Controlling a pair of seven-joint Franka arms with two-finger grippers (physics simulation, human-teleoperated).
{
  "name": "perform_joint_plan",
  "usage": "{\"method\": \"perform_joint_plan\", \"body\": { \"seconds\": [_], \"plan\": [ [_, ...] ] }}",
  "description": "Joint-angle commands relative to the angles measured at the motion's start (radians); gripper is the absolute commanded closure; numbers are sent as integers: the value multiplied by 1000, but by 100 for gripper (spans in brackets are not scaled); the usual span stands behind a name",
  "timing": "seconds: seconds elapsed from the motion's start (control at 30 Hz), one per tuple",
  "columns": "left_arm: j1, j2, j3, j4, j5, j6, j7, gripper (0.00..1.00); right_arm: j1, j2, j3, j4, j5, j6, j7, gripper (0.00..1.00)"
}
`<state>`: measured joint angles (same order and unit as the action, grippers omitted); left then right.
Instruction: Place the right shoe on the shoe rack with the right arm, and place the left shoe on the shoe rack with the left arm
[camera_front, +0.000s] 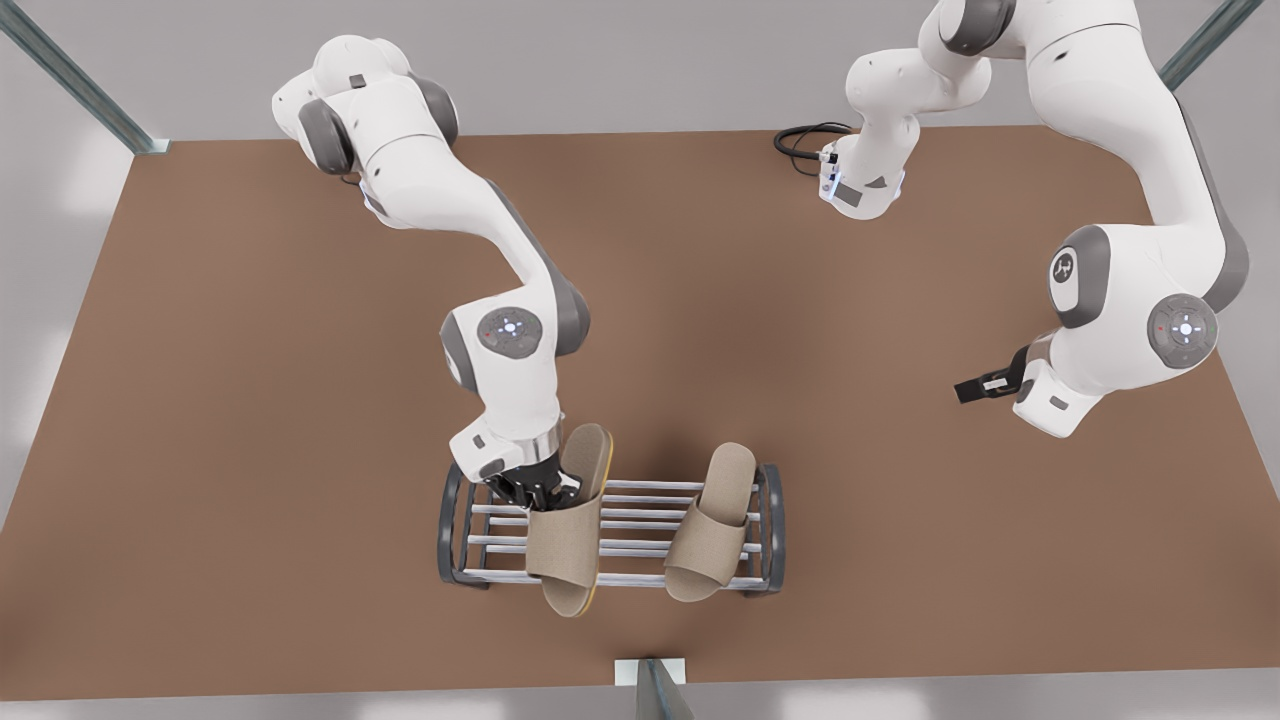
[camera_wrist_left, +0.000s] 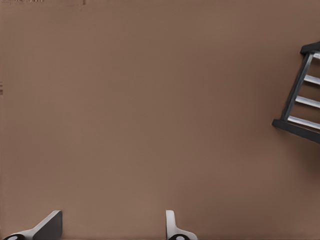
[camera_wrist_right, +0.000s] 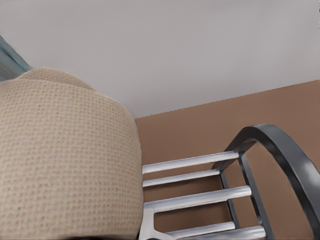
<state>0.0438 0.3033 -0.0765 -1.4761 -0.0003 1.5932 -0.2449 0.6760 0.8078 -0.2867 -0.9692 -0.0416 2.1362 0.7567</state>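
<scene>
Your right gripper (camera_front: 545, 490) is clamping right shoe (camera_front: 570, 535) over shoe rack (camera_front: 765, 530), long axis lying across bars, toe overhanging front rail. Left shoe (camera_front: 712, 525) is resting on rack. Left gripper (camera_front: 975, 388) is waiting wide, well apart.

No readable text or labels.

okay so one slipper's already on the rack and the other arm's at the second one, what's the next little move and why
Probably open the right gripper and lift away. Its slipper already lies across the shoe rack bars beside the other slipper. The left gripper waits open over bare table.
</scene>
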Motion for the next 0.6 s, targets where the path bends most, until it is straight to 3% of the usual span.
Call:
{"method": "perform_joint_plan", "body": {
  "seconds": [0.0, 0.37, 0.4, 0.43, 0.57],
  "plan": [
    [1, 2, 0, 0, 8, 1, 75, 0, 2, -2, 0, -17, -9, 7, 177, 79],
    [-2, 5, -2, 0, 13, 4, 73, 0, 24, -4, 1, -88, -11, 10, 174, 79],
    [-4, 7, 0, 0, 13, 4, 73, 0, 25, -4, 1, -88, -11, 10, 174, 15],
    [-4, 10, -2, 0, 13, 4, 73, 0, 31, -2, 1, -88, -12, 10, 174, 0],
    [-7, 10, -2, 0, 13, 5, 73, 0, 31, -18, 1, -149, -11, 45, 173, 0]
  ]
}}
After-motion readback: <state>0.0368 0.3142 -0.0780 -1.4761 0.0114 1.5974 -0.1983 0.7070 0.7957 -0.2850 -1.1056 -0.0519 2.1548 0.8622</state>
